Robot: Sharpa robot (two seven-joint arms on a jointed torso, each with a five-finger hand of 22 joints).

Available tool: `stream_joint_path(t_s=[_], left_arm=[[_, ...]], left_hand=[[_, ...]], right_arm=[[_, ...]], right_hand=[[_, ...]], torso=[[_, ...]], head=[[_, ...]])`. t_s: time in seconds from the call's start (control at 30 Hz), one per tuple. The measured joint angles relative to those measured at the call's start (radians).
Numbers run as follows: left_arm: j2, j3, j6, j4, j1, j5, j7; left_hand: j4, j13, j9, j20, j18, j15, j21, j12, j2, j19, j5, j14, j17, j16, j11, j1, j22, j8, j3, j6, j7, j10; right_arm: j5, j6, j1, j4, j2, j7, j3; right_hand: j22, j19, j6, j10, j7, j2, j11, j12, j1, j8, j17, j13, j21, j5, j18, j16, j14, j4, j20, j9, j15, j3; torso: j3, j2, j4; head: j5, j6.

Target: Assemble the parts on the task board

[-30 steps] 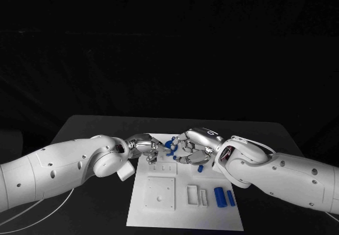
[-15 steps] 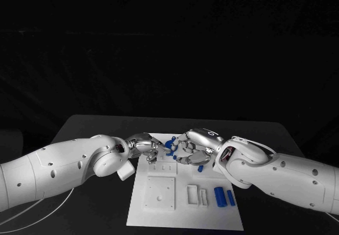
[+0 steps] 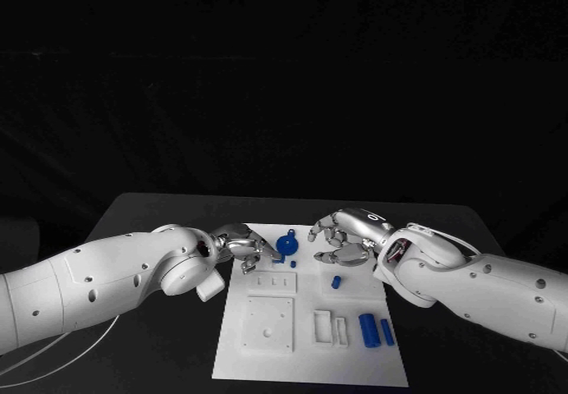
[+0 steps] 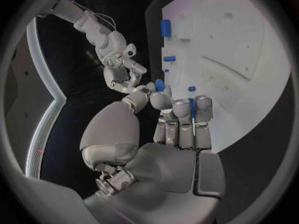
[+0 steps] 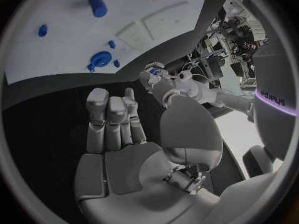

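Starting at the left, your left hand sat at the far left part of the task board, fingers curled in toward a small blue piece just beside the round blue part. From the left wrist view a blue piece showed at the fingertips, but you could not tell from these pictures whether it was truly pinched or only touched.

In the middle, the round blue part stood on the far end of the board, between the two hands. A small blue peg stood nearer you, past the middle of the board. Toward the near right, two blue cylinders lay side by side on the board, loose and apart from the white blocks beside them.

At the right, your right hand hung over the far right part of the board, fingers spread and nothing in them; the right wrist view showed the palm bare and released.

As a judgement: the round part and the peg looked placed, so the job seemed partly done. The two cylinders looked unplaced, and the piece at your left fingertips seemed the step in hand.
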Motion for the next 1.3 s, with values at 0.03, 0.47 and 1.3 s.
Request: stream_joint_path(t_s=[0.03,0.47,1.3], left_arm=[[0.002,0.0,-0.009,-0.001,0.0,-0.015,-0.016],[0.07,-0.002,-0.063,-0.019,0.002,-0.236,-0.213],[0.152,-0.059,-0.035,-0.051,0.031,-0.413,-0.324]], left_hand=[[0.001,-0.001,0.0,0.0,0.0,0.0,0.0,0.0,-0.004,0.0,0.001,0.0,-0.002,0.0,0.0,0.004,-0.001,0.002,0.001,0.0,0.0,0.0],[0.005,-0.016,0.0,-0.007,0.0,0.002,0.004,0.0,-0.012,0.037,0.075,0.002,-0.008,0.0,-0.043,0.012,-0.018,0.004,0.005,0.0,0.0,0.036],[-0.017,0.009,0.068,-0.02,0.0,-0.003,0.016,0.039,0.048,0.077,0.272,0.036,0.011,0.038,-0.073,-0.123,-0.017,0.07,-0.017,0.0,0.0,0.07]], right_arm=[[0.003,-0.001,0.001,-0.007,-0.002,-0.001,0.005],[0.036,-0.009,0.026,-0.106,-0.002,-0.009,0.043],[0.053,-0.007,0.036,-0.165,0.019,-0.018,0.049]], right_hand=[[0.0,0.0,0.0,0.0,0.0,0.0,0.0,0.0,0.0,0.0,0.0,0.0,0.0,0.003,0.0,0.0,0.0,0.0,0.0,0.0,0.0,0.0],[0.0,0.002,0.0,0.0,0.0,0.0,0.0,0.0,0.0,0.0,0.0,-0.001,0.0,0.01,-0.001,-0.004,0.0,0.003,-0.001,0.0,0.0,0.003],[0.0,0.002,-0.001,0.0,0.0,0.0,0.0,0.0,0.0,0.0,0.001,-0.002,0.0,0.035,-0.002,-0.004,0.0,0.003,-0.001,0.0,0.0,0.003]], torso=[[0.0004,0.0,0.0],[0.0012,-0.002,-0.0001],[0.0018,-0.004,0.0017]], head=[[0.0,-0.001],[0.004,-0.017],[0.011,-0.041]])
